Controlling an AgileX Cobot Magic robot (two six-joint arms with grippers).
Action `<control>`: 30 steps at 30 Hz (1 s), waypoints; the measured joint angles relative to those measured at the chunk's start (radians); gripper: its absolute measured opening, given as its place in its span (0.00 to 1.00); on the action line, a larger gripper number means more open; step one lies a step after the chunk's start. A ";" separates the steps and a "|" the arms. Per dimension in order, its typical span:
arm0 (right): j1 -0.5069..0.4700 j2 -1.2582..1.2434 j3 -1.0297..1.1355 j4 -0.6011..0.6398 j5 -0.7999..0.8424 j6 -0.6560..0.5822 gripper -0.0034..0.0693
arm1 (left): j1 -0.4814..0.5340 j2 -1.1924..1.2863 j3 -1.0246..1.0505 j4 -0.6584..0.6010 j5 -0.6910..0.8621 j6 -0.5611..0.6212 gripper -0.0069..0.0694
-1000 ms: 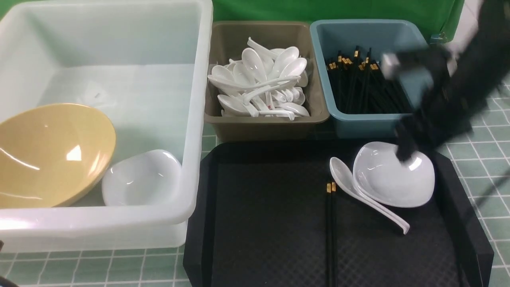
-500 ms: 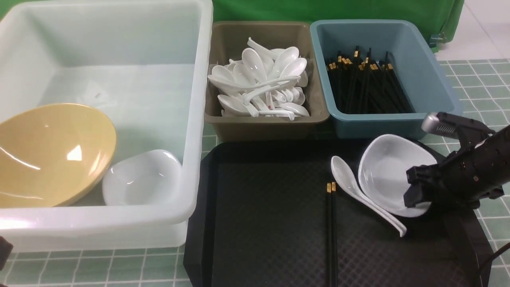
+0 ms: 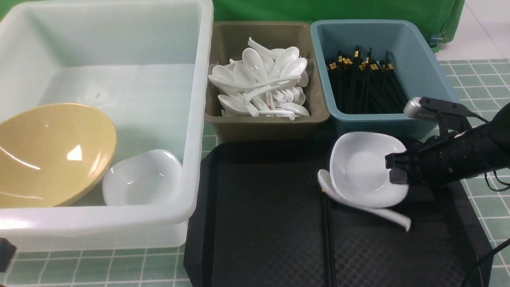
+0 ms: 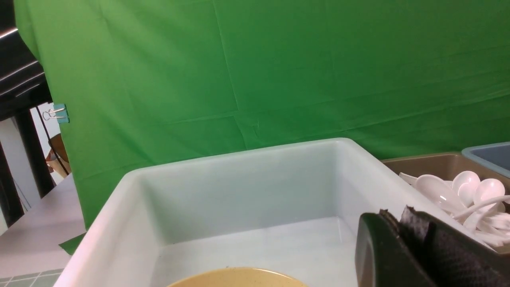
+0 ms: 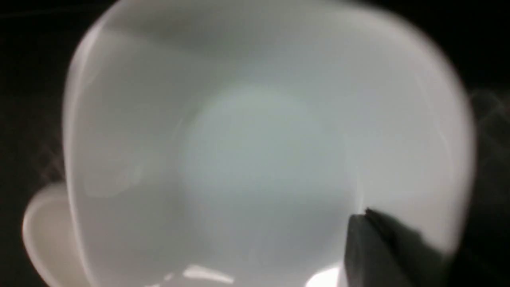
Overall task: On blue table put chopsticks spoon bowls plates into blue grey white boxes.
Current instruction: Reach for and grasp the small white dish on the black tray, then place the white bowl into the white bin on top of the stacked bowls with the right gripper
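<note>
The right gripper [image 3: 392,170] was closing its jaws on the right rim of a small white plate [image 3: 358,165], with one finger inside the dish, as the right wrist view also showed. The plate was tilted and still rested on the black tray [image 3: 263,207], covering part of the spoon [image 3: 326,186] that lay under it. Such a glossy dish is probably light and stiff, but slippery and easy to chip, so I think a hold on the thin rim alone may let it swing or slide; a deeper bite across the rim would be safer. The chopsticks [image 3: 327,239] lay on the tray just beside the spoon. The white tub [image 3: 196,119], with the tan bowl [image 3: 51,155] and a second plate [image 3: 139,179] inside, stood well apart on the left, and its high wall would have to be cleared. The grey-brown box [image 3: 267,125] and the blue box [image 3: 374,125] stood just behind the tray. The left gripper [image 4: 398,229] was closed, with nothing visible in it
</note>
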 joint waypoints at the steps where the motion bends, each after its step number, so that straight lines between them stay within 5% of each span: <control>1: 0.000 -0.004 0.000 0.001 0.002 0.000 0.21 | 0.000 0.000 0.000 0.001 0.000 0.000 0.12; 8: 0.004 -0.201 -0.050 -0.045 0.084 -0.121 0.14 | 0.000 0.000 0.000 0.002 0.000 0.000 0.12; 13: 0.207 -0.283 -0.314 -0.045 0.085 -0.300 0.14 | 0.000 0.000 0.000 0.002 -0.009 0.000 0.12; 21: 0.602 0.036 -0.774 -0.090 0.112 -0.506 0.14 | 0.000 0.000 0.000 0.003 -0.031 0.000 0.12; 30: 0.667 0.436 -1.180 -0.356 0.353 -0.501 0.14 | 0.000 0.000 0.000 0.022 -0.031 0.000 0.12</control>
